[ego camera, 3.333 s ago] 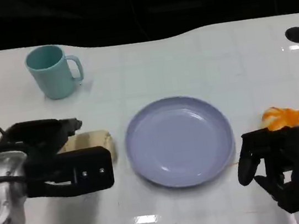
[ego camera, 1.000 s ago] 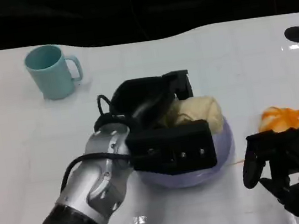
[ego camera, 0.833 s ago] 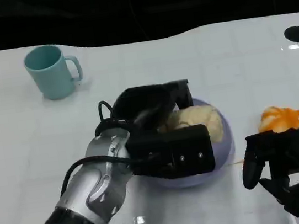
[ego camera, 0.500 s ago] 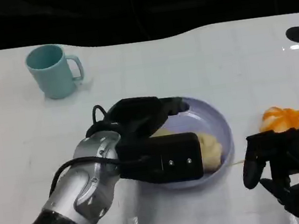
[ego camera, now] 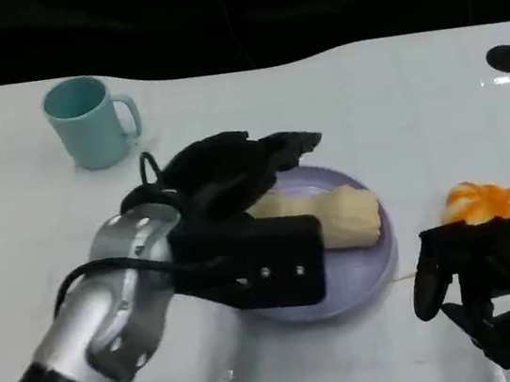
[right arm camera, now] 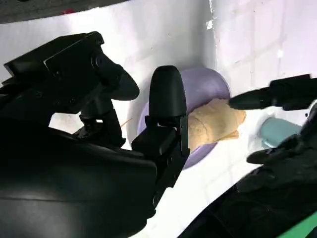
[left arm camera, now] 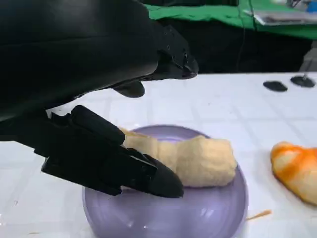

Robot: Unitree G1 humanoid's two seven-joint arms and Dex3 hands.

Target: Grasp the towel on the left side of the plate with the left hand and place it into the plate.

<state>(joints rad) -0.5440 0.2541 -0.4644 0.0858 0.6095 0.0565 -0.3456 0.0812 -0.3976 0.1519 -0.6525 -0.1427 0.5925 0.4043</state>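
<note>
Released, towel point(ego camera: 330, 216) lies in plate point(ego camera: 361, 271), left hand point(ego camera: 233, 170) lifted clear.

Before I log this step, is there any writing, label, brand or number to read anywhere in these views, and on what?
None: no readable text in any view.
The teal mug, the purple plate, the rolled towel and the orange object are all plain.
The left hand and right hand carry no legible marking; the black block at the left wrist shows small dots, not letters.
</note>
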